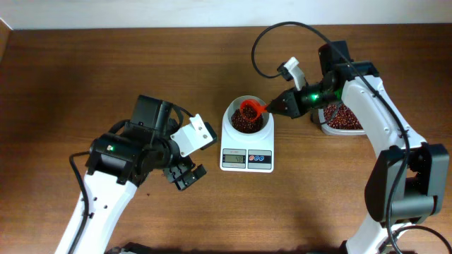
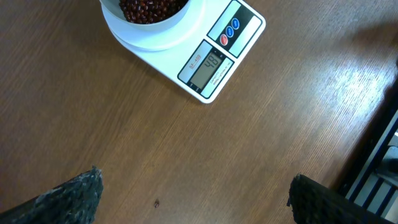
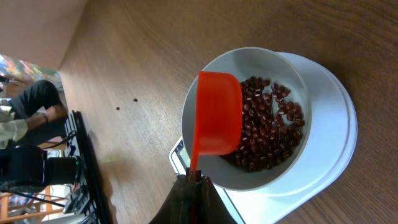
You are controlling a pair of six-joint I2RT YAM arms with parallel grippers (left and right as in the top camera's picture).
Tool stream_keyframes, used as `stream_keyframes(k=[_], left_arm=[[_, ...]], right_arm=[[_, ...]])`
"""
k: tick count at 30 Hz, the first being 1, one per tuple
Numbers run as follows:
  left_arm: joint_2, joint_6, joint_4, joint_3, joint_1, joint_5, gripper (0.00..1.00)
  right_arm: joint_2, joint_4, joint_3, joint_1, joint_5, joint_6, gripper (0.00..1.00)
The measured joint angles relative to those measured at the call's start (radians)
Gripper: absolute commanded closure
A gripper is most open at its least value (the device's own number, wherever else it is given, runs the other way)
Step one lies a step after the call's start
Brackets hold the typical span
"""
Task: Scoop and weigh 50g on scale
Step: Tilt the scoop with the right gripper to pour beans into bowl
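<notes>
The white scale [image 1: 247, 156] sits mid-table with a round white bowl [image 1: 246, 118] of red beans on top; its display [image 2: 207, 65] and red and blue buttons face the front. My right gripper [image 1: 277, 106] is shut on the handle of a red scoop [image 1: 250, 109], [image 3: 217, 112], which is tipped over the bowl [image 3: 292, 68], its back showing. My left gripper [image 1: 183, 174] hangs open over bare table to the left of the scale [image 2: 244, 26], nothing between its fingers [image 2: 71, 196].
A clear tub of red beans [image 1: 342, 119] stands right of the scale, partly under my right arm. One stray bean [image 2: 156, 203] lies on the wood beneath my left gripper. A black stand [image 2: 379, 155] edges the left wrist view.
</notes>
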Motion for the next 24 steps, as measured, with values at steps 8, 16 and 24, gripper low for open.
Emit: stream_keyframes(k=[8,16,24], left_arm=[[0.000,0.000,0.000,0.000,0.000,0.000,0.01],[0.000,0.000,0.000,0.000,0.000,0.000,0.01],[0.000,0.000,0.000,0.000,0.000,0.000,0.01]], right_arm=[[0.000,0.050,0.000,0.000,-0.004,0.032,0.96],[0.000,0.051,0.000,0.000,0.003,0.066,0.96],[0.000,0.063,0.000,0.000,0.002,0.084,0.96]])
